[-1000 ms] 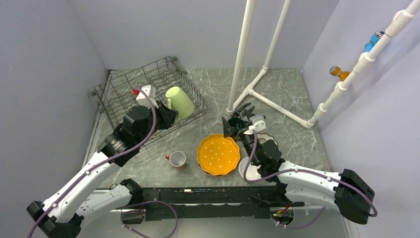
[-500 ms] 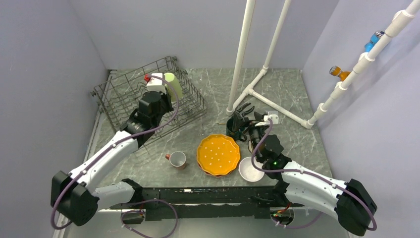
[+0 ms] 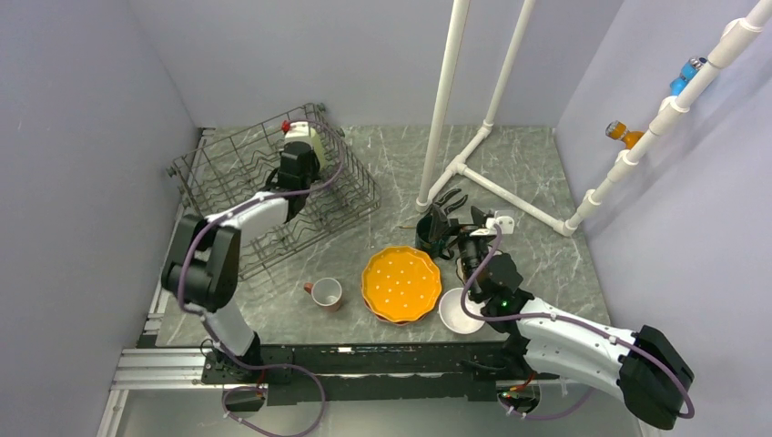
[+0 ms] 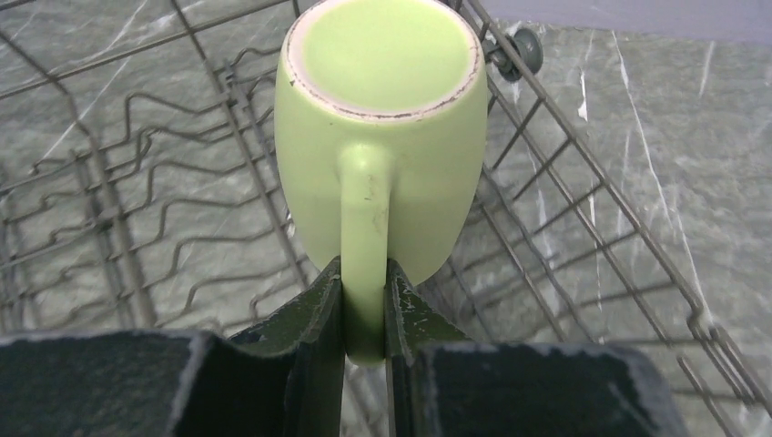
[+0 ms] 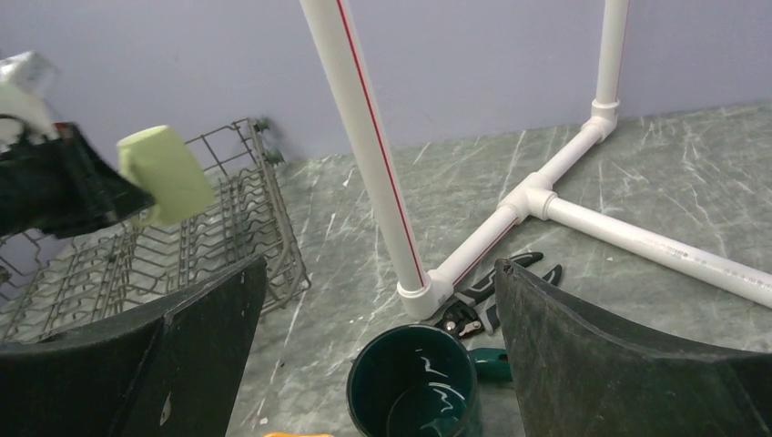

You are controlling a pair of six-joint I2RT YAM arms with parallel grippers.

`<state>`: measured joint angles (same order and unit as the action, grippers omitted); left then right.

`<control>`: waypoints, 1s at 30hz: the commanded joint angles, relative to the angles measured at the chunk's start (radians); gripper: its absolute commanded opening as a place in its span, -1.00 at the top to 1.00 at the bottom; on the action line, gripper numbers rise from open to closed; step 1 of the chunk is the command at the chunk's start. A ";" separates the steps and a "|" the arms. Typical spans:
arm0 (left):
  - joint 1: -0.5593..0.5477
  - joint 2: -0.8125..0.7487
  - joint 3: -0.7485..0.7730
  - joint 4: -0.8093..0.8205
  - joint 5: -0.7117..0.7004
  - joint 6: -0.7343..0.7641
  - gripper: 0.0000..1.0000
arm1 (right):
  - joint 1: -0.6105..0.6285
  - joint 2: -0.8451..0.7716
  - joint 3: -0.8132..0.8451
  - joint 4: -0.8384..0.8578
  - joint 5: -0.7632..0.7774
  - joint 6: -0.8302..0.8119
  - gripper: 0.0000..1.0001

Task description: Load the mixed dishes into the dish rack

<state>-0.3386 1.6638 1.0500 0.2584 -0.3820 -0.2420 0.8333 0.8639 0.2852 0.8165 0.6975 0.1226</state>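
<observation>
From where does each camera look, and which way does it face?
Top external: above and behind, looking down; left arm, right arm show.
Left wrist: looks down into the rack; left end effector grips the green mug by its handle.
Right wrist: low, looks forward over the teal mug to the pipe; open right end effector.
Shared: both wrist views show green mug and rack.

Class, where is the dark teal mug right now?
In the right wrist view, the teal mug stands upright at bottom centre, just in front of the white pipe's foot, pliers on its right.
</observation>
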 commanded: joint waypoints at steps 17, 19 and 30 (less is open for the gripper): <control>0.083 0.488 0.572 0.135 -0.129 -0.080 1.00 | 0.124 0.002 -0.062 0.294 0.085 -0.214 -0.91; 0.085 0.518 0.609 0.116 -0.146 -0.093 1.00 | 0.134 0.003 -0.067 0.313 0.086 -0.231 -0.91; 0.081 0.629 0.755 0.038 -0.189 -0.143 1.00 | 0.159 0.001 -0.080 0.351 0.085 -0.262 -0.90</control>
<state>-0.2520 2.3104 1.7302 0.2302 -0.5217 -0.3546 0.9859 0.8680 0.2070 1.1042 0.7765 -0.1219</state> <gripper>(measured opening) 0.211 0.956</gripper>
